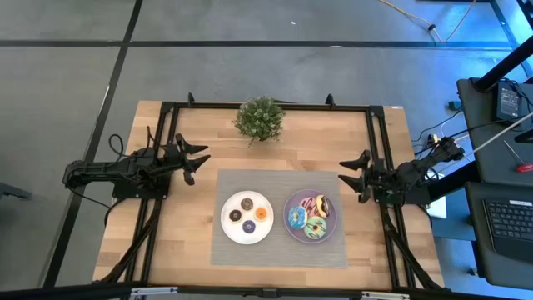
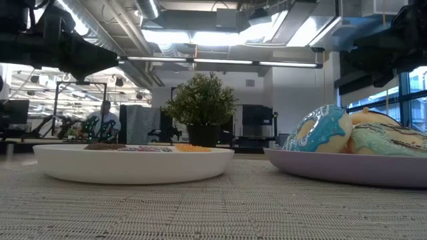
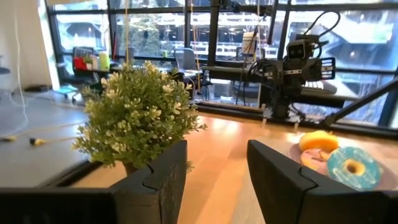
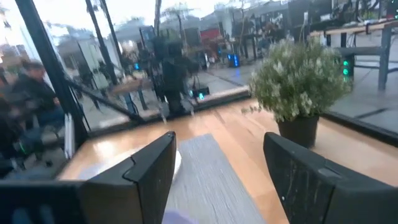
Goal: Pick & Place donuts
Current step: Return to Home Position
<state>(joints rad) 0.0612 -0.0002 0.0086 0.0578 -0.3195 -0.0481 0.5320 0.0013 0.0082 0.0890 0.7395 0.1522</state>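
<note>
Four larger donuts [image 1: 311,218], frosted blue, green, pink and chocolate, lie piled on the purple plate [image 1: 291,232]. In the low view the blue donut [image 2: 322,131] leans on the others. Four mini donuts [image 1: 247,214] lie flat on the white plate [image 1: 229,227]. My left gripper [image 1: 197,161] hovers open above the table's left side, well left of the plates; its fingers [image 3: 165,174] touch nothing. My right gripper [image 1: 351,177] hovers open just right of the purple plate; its fingers [image 4: 155,168] are empty too.
Both plates sit on a grey woven mat [image 1: 250,183]. A green potted plant [image 1: 260,118] stands at the table's far middle. Black frame rails [image 1: 171,125] run along the left, right and far edges. A person [image 4: 31,99] sits beyond the table.
</note>
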